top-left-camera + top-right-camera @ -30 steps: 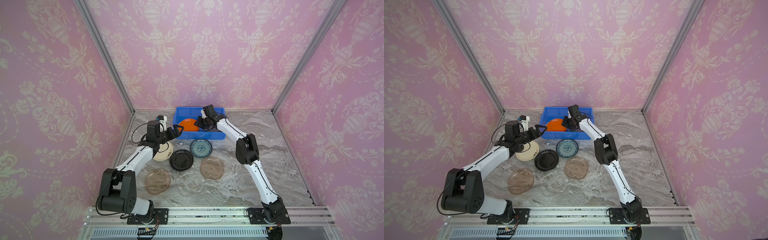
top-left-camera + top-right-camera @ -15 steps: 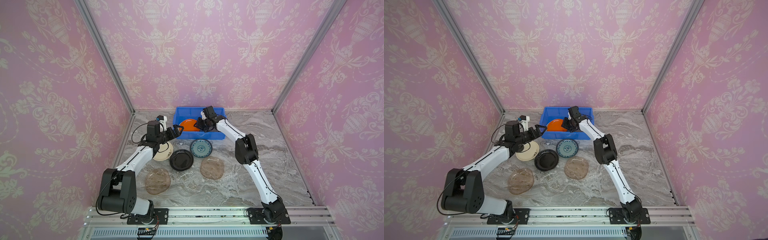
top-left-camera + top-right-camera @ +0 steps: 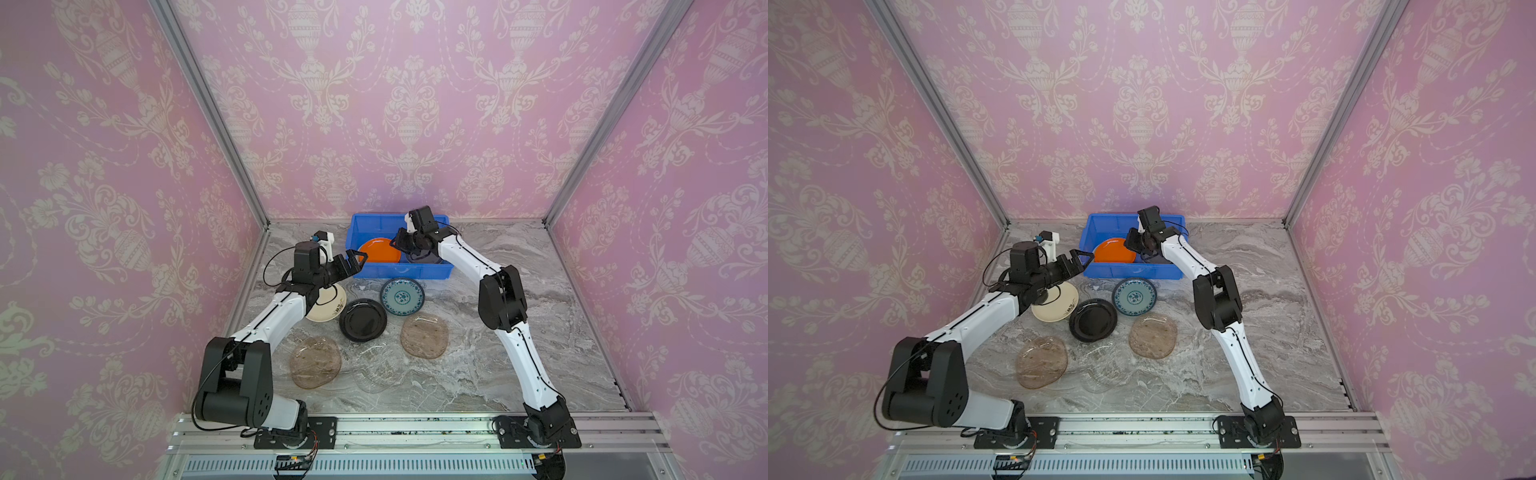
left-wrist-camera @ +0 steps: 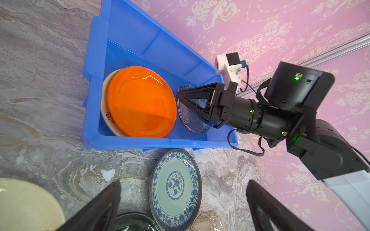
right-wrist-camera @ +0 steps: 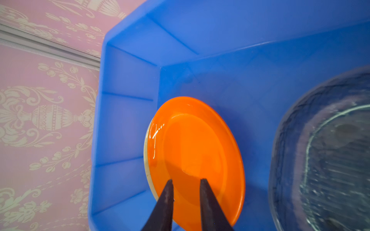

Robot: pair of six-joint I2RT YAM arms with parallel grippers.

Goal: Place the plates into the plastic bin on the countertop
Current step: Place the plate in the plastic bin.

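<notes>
Right gripper [image 5: 186, 180]: fingers slightly parted, nothing pinched, hovering over the glossy orange round plate [image 5: 196, 152]. That plate lies on a cream plate [image 4: 105, 104] in the left half of the bright blue rectangular plastic bin [image 3: 399, 271], far centre of the grey marble-veined countertop [image 3: 478, 365]. A translucent rounded-square plate [image 5: 330, 150] sits in the bin's right half.

Left gripper [image 3: 357, 262]: spread wide, empty, at the bin's near-left corner above a cream round plate with dark motif [image 3: 330, 305].

Not yet binned: black round plate [image 3: 363, 320], teal-patterned plate [image 3: 402, 296], brownish translucent plates.

Judged step: right arm still working on the orange plate in the bin. Lower back to the orange plate, close, and keep the tips off the translucent plate.
</notes>
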